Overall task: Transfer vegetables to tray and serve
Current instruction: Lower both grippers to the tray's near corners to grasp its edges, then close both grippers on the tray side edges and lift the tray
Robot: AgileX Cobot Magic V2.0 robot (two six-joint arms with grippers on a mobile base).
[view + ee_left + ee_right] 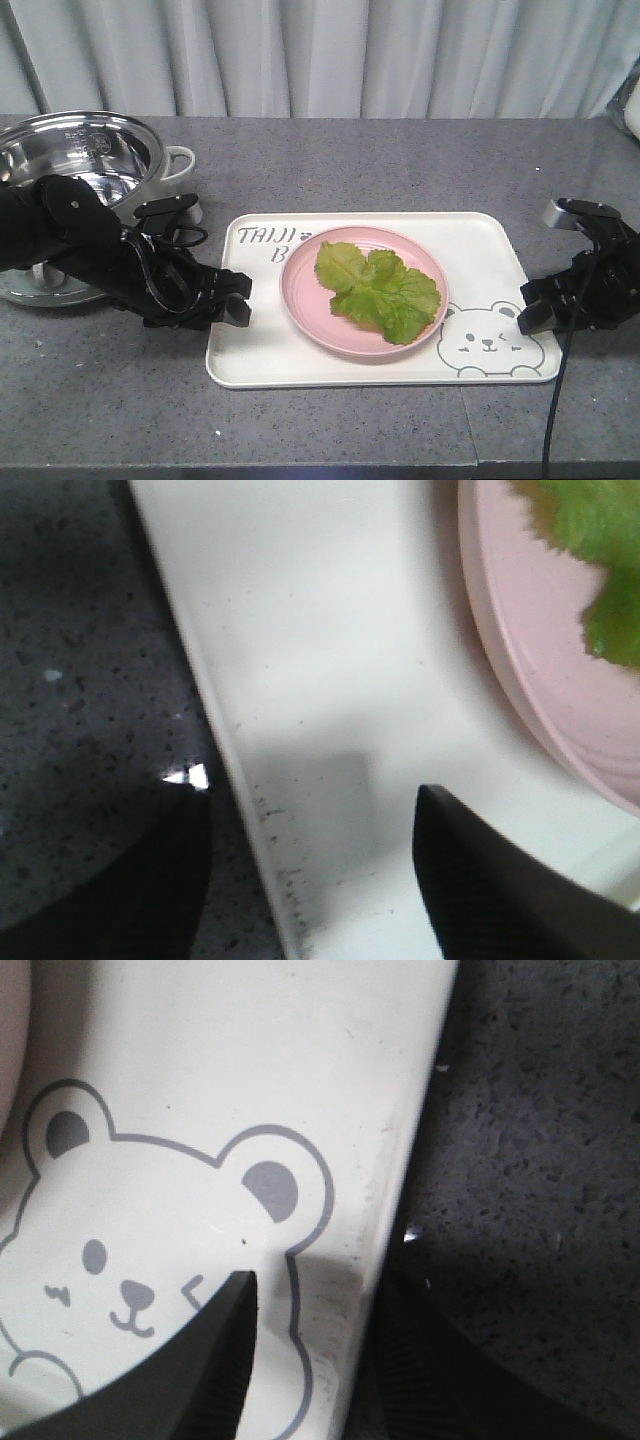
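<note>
The green lettuce leaves (380, 290) lie on a round pink plate (300, 290) that stands in the middle of the cream tray (480, 240). My left gripper (238, 298) is at the tray's left rim. In the left wrist view it (310, 785) is open, one finger over the counter and one over the tray floor (300, 630), with the plate (520, 630) and a leaf (600, 540) beyond. My right gripper (530, 305) is at the tray's right rim. In the right wrist view it (322, 1265) is open astride the rim, beside the bear drawing (130, 1240).
A steel pot (80, 160) with a white handle (180, 160) stands at the back left, close behind my left arm. The grey stone counter (330, 420) runs under everything. A black cable (555, 400) hangs from the right arm over the front edge. Curtains close the back.
</note>
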